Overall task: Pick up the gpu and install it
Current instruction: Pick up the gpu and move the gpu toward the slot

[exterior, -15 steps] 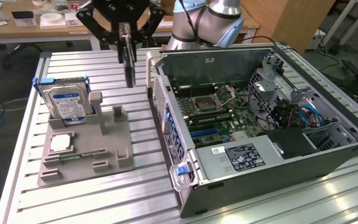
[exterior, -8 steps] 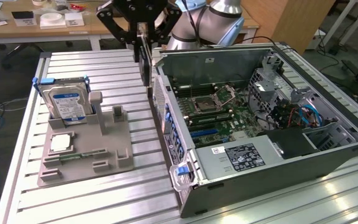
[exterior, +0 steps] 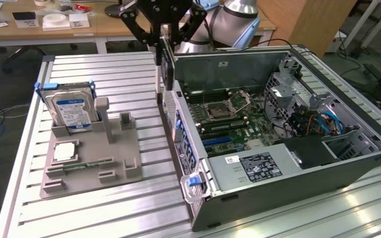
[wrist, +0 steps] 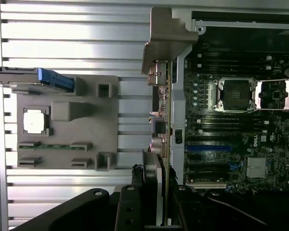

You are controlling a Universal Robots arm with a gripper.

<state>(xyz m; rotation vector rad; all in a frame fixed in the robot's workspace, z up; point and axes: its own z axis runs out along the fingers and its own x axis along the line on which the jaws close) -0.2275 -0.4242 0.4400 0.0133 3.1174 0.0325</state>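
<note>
My gripper is shut on the gpu, a thin dark card that hangs edge-on below the fingers. It hovers over the open computer case, just above the case wall nearest the grey fixture, clear of the motherboard. In the wrist view the gpu runs away from the gripper as a narrow strip, its silver metal bracket at the far end. It lines up along the case edge beside the blue expansion slot.
A grey fixture on the slatted aluminium table holds a silver hard drive, a CPU chip and a green memory stick. The power supply and drive cage cables fill the case's near side.
</note>
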